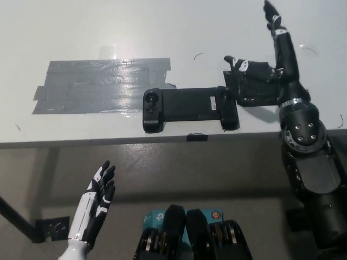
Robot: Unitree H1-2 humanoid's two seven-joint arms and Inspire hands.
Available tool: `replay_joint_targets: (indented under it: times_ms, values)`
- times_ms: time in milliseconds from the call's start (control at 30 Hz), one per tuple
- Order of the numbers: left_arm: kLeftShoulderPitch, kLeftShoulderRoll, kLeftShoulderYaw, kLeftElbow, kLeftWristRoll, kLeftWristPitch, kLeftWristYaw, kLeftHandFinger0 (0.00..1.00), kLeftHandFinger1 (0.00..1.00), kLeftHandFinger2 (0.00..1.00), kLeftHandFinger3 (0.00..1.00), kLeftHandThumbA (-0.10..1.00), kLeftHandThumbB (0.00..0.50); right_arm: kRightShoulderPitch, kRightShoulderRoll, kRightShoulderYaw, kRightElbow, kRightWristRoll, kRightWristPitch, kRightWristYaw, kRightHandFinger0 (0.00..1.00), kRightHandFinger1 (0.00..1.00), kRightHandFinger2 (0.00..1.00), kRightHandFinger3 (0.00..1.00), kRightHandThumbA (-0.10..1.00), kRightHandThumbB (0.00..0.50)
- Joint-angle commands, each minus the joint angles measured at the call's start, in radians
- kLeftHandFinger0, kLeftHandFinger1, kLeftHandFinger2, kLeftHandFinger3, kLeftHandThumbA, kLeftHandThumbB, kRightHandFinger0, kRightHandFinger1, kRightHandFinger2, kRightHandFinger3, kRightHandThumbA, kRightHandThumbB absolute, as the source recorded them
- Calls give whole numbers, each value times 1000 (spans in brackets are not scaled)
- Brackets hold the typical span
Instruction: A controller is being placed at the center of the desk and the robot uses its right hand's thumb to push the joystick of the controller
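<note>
Hovering past the controller's (190, 105) right end with fingers spread on nothing, the right hand (274, 59) has no thumb on its joystick (223, 98), but the push looks done; the left hand (97, 203) hangs open below the bench (162, 32).

1. Light was bright and even across the white desk (162, 27); the top read pale grey-white, not blown out.
2. Glare sat on the grey tape patch (100, 85), with a small hot spot just above its upper edge and glossy streaks across its wrinkles.
3. The floor below the desk edge was dimmer and brownish.
4. The black controller (190, 108) threw only a thin shadow on its near side; the right hand (271, 65) cast a soft shadow on the desk beside the wrist.
5. Dark surfaces lost detail; black parts merged together.
6. Focus was fair overall, slightly soft. The left hand (95, 208) looked slightly soft.
</note>
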Motion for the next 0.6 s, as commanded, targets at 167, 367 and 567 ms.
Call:
replay_joint_targets:
  times_ms: [167, 367, 567]
  values:
    - [-20, 14, 0, -21, -14, -6, -18, 1000, 1000, 1000, 1000, 916, 14, 267, 1, 35, -455, 92, 74, 113, 1000, 1000, 1000, 1000, 1000, 385]
    - [-27, 15, 1, -14, -5, -4, -11, 1000, 1000, 1000, 1000, 906, 12, 500, 23, 78, -558, 108, 48, 133, 1000, 1000, 1000, 1000, 1000, 372]
    - [-14, 16, -6, -10, -5, -8, -16, 1000, 1000, 1000, 1000, 931, 2, 672, 15, 109, -588, 103, 9, 155, 1000, 1000, 1000, 1000, 1000, 320]
